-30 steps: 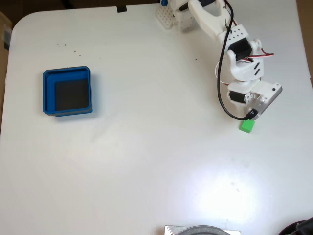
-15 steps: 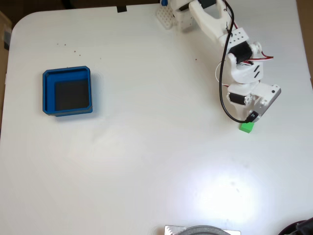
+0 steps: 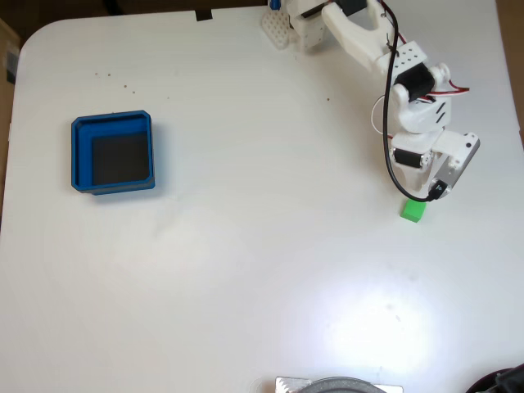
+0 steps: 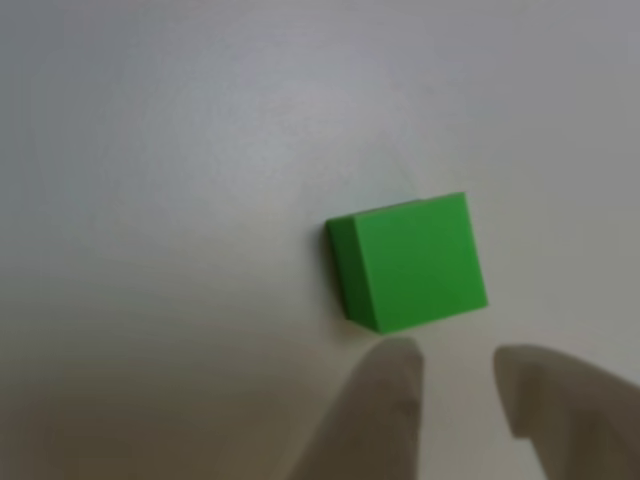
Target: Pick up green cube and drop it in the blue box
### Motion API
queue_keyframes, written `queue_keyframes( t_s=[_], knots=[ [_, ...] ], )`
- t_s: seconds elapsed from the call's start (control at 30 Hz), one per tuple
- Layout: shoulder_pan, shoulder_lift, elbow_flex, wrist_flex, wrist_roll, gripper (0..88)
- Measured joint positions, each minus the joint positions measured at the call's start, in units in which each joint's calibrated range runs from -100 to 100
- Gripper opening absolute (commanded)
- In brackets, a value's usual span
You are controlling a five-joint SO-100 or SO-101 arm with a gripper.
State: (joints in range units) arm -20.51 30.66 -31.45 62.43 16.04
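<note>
Gripper (image 4: 455, 365) tips, slightly parted and empty, sit just below the cube (image 4: 415, 262) at lower right; it should open wider and straddle the cube squarely before closing.

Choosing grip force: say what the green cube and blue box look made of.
Green cube: likely solid plastic or painted wood; flat matte faces, crisp edges, no glare. Blue box: probably moulded or printed plastic; uniform blue walls, clipped corners, dull dark floor.

My arm (image 3: 409, 98) is white plastic with black servos, a looping black cable, thin red wires, and pale, blurred fingertips (image 4: 375, 410).
</note>
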Motion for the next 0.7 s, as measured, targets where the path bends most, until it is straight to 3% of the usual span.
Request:
queue_keyframes(
  t_s=[0.33, 0.7],
  knots=[
    [0.0, 0.0, 0.0, 0.6, 0.0, 10.6],
    [0.0, 0.0, 0.0, 0.6, -0.1, 10.9]
  ],
)
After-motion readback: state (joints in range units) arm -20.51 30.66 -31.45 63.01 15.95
